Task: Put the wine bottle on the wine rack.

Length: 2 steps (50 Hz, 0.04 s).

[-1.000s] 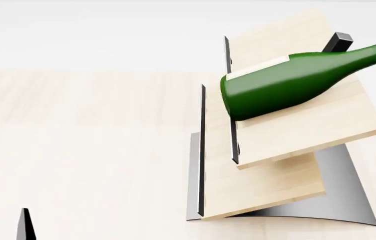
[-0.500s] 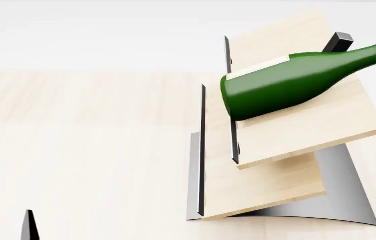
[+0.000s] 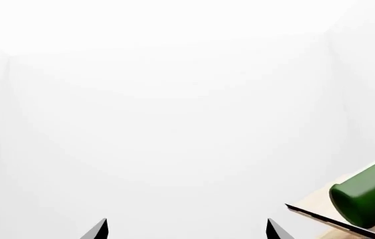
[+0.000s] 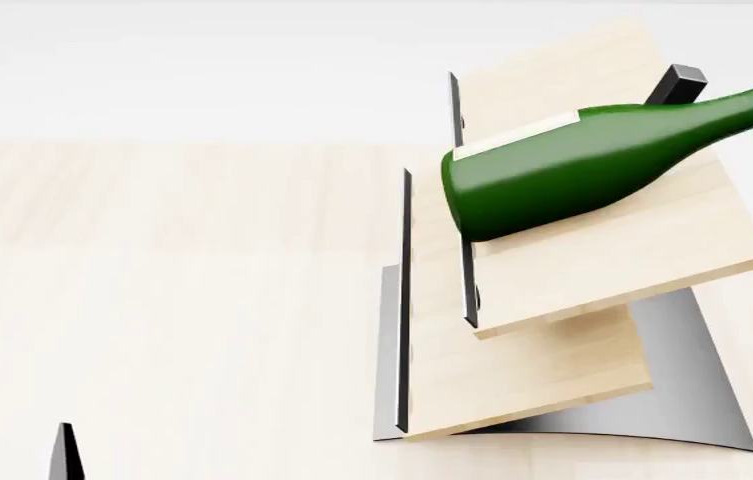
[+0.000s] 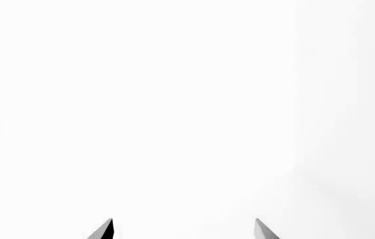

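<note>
The dark green wine bottle (image 4: 576,170) lies on its side on the upper slanted board of the wine rack (image 4: 576,370), base toward the black edge strip, neck running off the right edge of the head view. Its cork does not show, but an edge of its pale label does. The bottle's base (image 3: 370,196) and a rack board corner (image 3: 316,211) show in the left wrist view. My left gripper (image 3: 187,230) is open and empty, fingers wide apart, well away from the bottle; one fingertip (image 4: 65,455) shows at the bottom left of the head view. My right gripper (image 5: 183,230) is open and empty, facing blank white.
The rack stands on a light-wood table (image 4: 163,280) that reaches a white wall at the back. The rack's curved grey metal base (image 4: 690,390) sits at the right near the front edge of the view.
The left fingertip at the bottom left of the head view has sunk lower and shifted slightly right. The bottle and rack have not moved.
</note>
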Available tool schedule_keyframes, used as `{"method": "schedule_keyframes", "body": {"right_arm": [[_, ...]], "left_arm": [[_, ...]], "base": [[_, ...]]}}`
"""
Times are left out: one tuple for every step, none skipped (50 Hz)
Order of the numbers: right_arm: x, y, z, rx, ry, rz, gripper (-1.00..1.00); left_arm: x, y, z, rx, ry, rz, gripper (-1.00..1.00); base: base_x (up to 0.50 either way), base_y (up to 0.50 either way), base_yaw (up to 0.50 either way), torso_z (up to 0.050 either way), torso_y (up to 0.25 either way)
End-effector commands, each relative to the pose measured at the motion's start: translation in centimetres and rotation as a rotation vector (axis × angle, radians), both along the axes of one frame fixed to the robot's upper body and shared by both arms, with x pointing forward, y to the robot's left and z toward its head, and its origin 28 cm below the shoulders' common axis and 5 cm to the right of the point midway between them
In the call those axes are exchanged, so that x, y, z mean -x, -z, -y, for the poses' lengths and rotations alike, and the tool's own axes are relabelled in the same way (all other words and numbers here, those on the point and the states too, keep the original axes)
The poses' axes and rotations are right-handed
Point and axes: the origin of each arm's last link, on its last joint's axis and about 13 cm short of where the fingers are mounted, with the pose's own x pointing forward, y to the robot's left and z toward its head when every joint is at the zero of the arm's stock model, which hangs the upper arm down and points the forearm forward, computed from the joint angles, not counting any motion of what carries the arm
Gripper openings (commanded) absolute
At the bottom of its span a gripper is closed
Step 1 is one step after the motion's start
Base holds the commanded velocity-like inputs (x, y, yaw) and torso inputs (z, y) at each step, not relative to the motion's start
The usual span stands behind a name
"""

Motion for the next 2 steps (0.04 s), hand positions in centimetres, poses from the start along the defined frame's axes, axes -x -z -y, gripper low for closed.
{"method": "schedule_keyframes", "body": {"right_arm": [[3.52, -0.43, -0.13, 0.023, -0.055, 0.134, 1.0], [3.75, -0.44, -0.18, 0.025, -0.057, 0.143, 1.0]], "left_arm": [[-0.02, 0.09, 0.03, 0.0, 0.002, 0.0, 1.0], [-0.02, 0.09, 0.03, 0.0, 0.003, 0.0, 1.0]], "base": [[0.0, 0.0, 0.0, 0.0, 0.0], [0.0, 0.0, 0.0, 0.0, 0.0]]}}
